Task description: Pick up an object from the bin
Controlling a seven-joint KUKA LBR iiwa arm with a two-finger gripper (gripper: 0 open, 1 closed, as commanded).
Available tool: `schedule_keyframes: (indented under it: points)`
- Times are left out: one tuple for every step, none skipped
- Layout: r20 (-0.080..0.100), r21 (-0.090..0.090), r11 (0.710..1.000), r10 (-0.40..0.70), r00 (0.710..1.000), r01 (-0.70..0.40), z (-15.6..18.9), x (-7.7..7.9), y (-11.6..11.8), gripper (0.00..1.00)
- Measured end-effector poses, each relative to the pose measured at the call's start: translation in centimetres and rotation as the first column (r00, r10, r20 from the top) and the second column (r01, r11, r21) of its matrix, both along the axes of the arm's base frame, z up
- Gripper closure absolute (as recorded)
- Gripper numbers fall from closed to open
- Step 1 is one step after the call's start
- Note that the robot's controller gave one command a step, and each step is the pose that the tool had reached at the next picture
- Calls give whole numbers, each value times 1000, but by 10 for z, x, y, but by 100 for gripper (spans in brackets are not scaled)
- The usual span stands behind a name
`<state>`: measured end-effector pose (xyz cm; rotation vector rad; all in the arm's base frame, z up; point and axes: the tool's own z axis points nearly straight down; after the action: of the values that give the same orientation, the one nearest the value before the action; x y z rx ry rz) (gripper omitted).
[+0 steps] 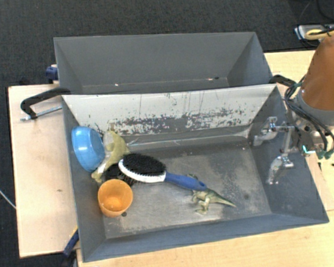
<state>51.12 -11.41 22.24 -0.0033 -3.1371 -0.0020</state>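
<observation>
My gripper [271,151] hangs over the bin's right sloping wall, open, with nothing between its two metal fingers. The nearest loose thing is a small green toy dinosaur [209,200], lying on the bin floor to the lower left of the gripper and well apart from it. Further left lies a hairbrush [151,169] with black bristles, a white rim and a blue handle that points towards the dinosaur.
An orange cup [115,197] stands at the bin's lower left. A blue bowl [87,147] leans on the left wall, with a pale yellow-green toy [116,149] beside it. The arm with its orange cover reaches in from the right.
</observation>
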Motion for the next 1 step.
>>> schedule_keyframes:
  points:
    - [10, 0, 996, -88, 996, 88, -152, 35, 65, 0]
